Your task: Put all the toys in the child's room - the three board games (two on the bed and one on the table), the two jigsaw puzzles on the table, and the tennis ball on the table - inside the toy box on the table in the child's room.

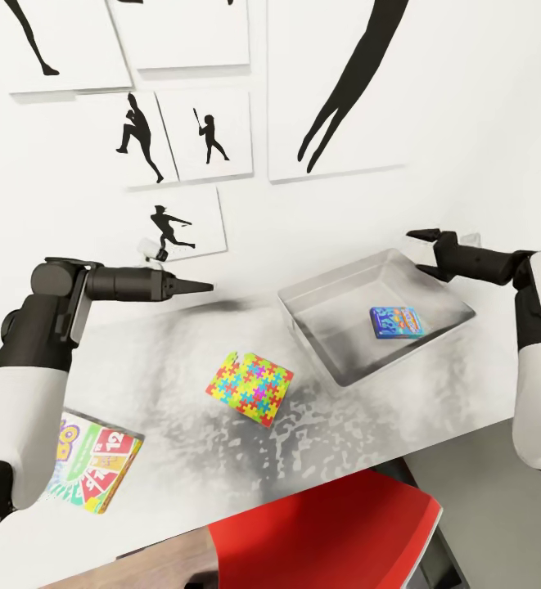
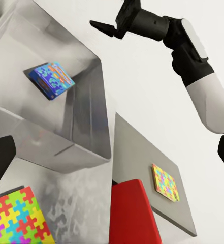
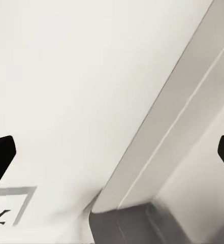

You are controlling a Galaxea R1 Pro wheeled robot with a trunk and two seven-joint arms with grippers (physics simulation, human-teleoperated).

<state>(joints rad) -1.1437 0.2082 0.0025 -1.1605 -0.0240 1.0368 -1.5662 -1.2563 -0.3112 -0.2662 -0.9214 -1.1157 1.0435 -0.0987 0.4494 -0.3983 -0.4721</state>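
Black jaws of the right gripper (image 1: 423, 252) stood wide and empty over the toy box's (image 1: 319, 298) far rim; the left gripper (image 1: 207, 287) was wide open, holding nothing; a blue board game (image 1: 395, 321) lay inside the box, a jigsaw puzzle (image 1: 250, 388) beside it on the desk (image 1: 172, 409), another board game (image 1: 90, 462) partly hidden behind the left arm.

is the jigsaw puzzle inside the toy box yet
No, the jigsaw puzzle lies on the table beside the toy box, which holds the blue board game.

Toys spread across the table (image 1: 180, 327), wall behind.
Toy box (image 1: 303, 315) at 2 o'clock, board game (image 1: 395, 321) inside; jigsaw puzzle (image 1: 250, 388) at centre; second board game (image 1: 90, 465) at 8 o'clock; chair (image 1: 319, 532) at 6.
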